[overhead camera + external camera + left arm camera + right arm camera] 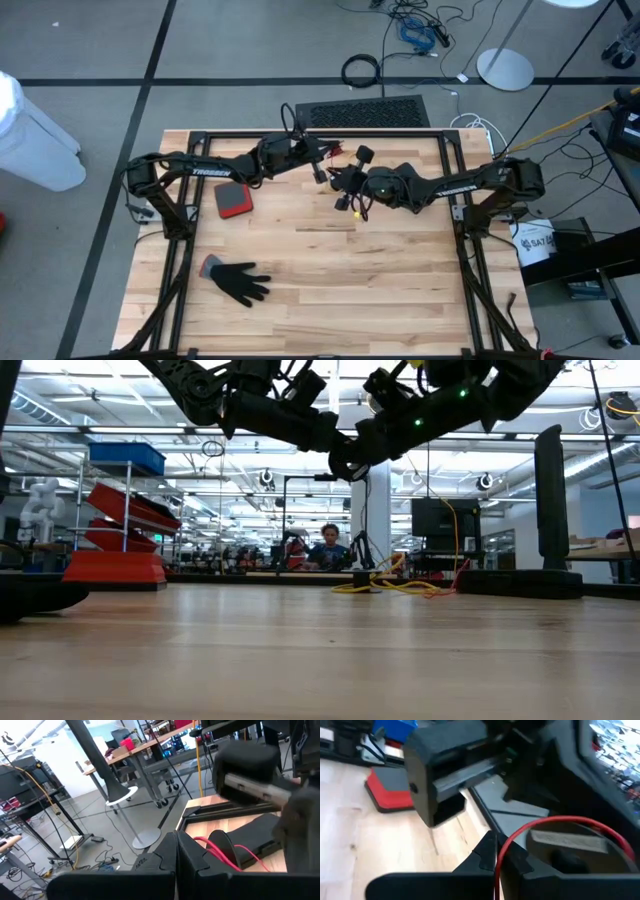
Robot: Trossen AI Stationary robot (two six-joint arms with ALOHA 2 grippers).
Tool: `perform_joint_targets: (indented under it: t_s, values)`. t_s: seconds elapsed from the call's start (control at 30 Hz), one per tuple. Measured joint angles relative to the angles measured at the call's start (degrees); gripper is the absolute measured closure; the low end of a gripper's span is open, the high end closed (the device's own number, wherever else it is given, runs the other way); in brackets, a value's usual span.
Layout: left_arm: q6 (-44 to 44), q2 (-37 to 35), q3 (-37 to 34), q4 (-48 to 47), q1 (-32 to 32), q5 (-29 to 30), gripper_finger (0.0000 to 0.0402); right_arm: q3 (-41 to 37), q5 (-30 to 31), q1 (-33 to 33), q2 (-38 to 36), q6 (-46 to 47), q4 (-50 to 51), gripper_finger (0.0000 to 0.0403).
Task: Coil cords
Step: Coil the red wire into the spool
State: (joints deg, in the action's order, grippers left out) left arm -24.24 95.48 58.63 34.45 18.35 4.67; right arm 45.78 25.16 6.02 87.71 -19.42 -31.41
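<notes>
A thin red-orange cord (555, 822) arcs in a loop beyond my right gripper (496, 851), which is shut on it. The same loop (222, 851) shows in the left wrist view just past my left gripper (176, 845), whose fingers are shut. Both grippers meet tip to tip above the far middle of the table: my left gripper (326, 170) comes from the left and my right gripper (343, 190) from the right. Both are well clear of the wood in the low view. A black cord does not show plainly. My left gripper is shut beside one strand of the cord (196, 841), which comes out from behind one finger; I cannot tell whether it touches it. My right gripper pinches the cord (497, 870) between its two fingers, the strand running out along the slit between them. The cord rises from the fingers and bends over in a free loop, lifted clear of the table.
A flat red-and-black pad (232, 200) lies left of centre and a black glove (238, 282) nearer the front left. A black grille mat (365, 112) lies beyond the far edge, and a thick black cable ring (360, 70) on the floor behind. A dark frame rails the table.
</notes>
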Motion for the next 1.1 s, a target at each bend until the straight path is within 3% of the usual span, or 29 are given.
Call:
perform_joint_targets:
  t_s: [0.43, 0.7, 1.1]
  values:
    - [2.9, 0.0, 0.0, 1.2, -0.7, -0.2, 0.0402, -0.1, -3.7, 2.3, 8.1, 0.9, -10.2, 0.0403]
    - [3.3, 0.0, 0.0, 2.3, -0.9, 0.0, 0.0401, 0.0, -7.4, 3.5, 8.7, 2.0, -12.3, 0.0403]
    - [4.5, 0.0, 0.0, 4.7, -1.2, 0.2, 0.0401, 0.0, -7.3, 3.8, 9.1, 2.2, -14.1, 0.0403]
